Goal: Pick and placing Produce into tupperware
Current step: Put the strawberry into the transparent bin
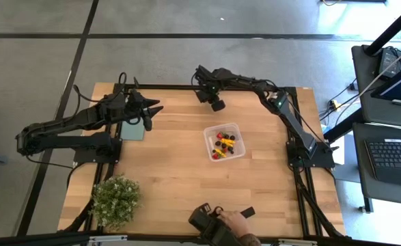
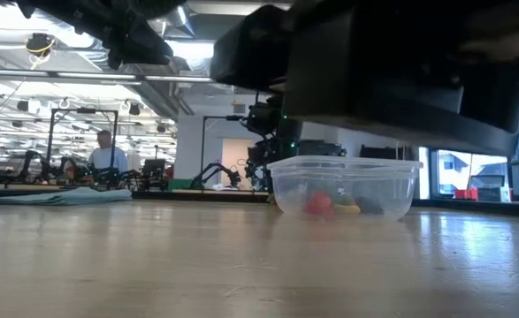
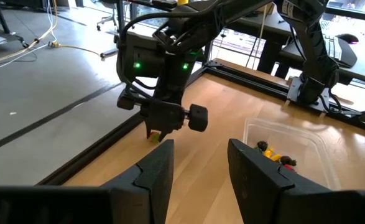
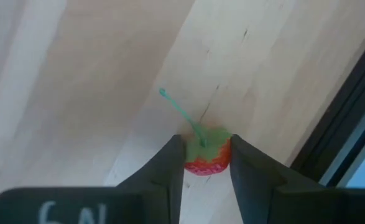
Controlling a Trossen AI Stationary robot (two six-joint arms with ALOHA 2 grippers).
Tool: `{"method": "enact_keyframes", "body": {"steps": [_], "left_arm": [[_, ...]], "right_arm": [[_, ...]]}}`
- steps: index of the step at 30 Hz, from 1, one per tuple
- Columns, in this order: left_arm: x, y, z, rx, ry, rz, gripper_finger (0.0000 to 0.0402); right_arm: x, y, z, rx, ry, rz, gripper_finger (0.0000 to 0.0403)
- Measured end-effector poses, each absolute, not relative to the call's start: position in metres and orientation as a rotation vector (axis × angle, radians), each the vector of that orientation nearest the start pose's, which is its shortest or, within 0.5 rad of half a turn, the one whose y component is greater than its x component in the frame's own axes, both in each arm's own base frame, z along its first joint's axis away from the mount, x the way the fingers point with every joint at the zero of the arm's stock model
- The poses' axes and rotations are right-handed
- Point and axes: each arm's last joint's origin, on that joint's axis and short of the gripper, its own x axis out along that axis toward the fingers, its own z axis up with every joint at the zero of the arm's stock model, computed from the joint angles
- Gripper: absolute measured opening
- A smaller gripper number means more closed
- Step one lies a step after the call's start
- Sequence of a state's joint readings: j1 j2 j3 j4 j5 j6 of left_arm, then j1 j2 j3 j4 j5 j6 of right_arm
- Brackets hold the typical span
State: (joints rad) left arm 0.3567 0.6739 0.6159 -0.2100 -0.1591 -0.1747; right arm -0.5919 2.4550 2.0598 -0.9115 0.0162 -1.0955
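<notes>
The right claw (image 4: 202,163) is down at the worktop (image 1: 173,171) near its far edge, well apart from the tupperware (image 1: 224,142), and its two fingers (image 4: 166,171) press on either side of a small red strawberry piece (image 4: 204,157) with a pale green cap and a thin green stem sticking up; the claw is clenched on that piece, which sits on the wood just beside the dark frame rail (image 4: 331,137). The left wrist view shows the same claw (image 3: 159,132) from across the worktop, with a speck of red and green at its tips. The tupperware stands near the worktop's middle and already holds several produce pieces (image 1: 222,143), red, yellow and dark ones. The left claw (image 3: 199,165) hangs idle and partly parted with nothing between its fingers, off to the far-left side of the tupperware, above a flat teal rectangle (image 1: 132,131). The strawberry looks light, hard and smooth, so it will likely squirt out of a loose or off-centre pinch; the body's widest part below the cap is the place to hold, not the thin stem, which looks too slender to bear a grip. A person's hand (image 1: 236,222) holds a dark device at the near edge, near the potted plant (image 1: 115,198).
</notes>
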Motion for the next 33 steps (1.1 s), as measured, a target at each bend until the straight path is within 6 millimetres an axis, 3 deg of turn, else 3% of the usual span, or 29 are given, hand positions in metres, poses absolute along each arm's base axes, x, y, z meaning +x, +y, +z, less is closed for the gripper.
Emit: {"method": "enact_keyframes", "body": {"steps": [8,12,16,22,27,33], "left_arm": [[0.143,0.058,0.288,-0.198,0.224,0.535,0.0143],[0.143,0.058,0.288,-0.197,0.224,0.535,0.0143],[0.143,0.058,0.288,-0.196,0.224,0.535,0.0143],[0.143,0.058,0.288,-0.196,0.225,0.535,0.0143],[0.143,0.058,0.288,-0.196,0.225,0.535,0.0143],[0.143,0.058,0.288,-0.195,0.225,0.534,0.0143]], "right_arm": [[0.418,-0.279,0.153,-0.466,1.403,0.113,0.0109],[0.418,-0.281,0.188,-0.394,1.393,0.038,0.0108],[0.415,-0.271,0.22,-0.314,1.369,-0.012,0.0118],[0.399,-0.225,0.264,-0.129,1.411,0.024,0.0108],[0.395,-0.171,0.296,-0.036,1.443,0.026,0.0105],[0.405,-0.103,0.306,-0.015,1.436,0.133,0.0108]]}}
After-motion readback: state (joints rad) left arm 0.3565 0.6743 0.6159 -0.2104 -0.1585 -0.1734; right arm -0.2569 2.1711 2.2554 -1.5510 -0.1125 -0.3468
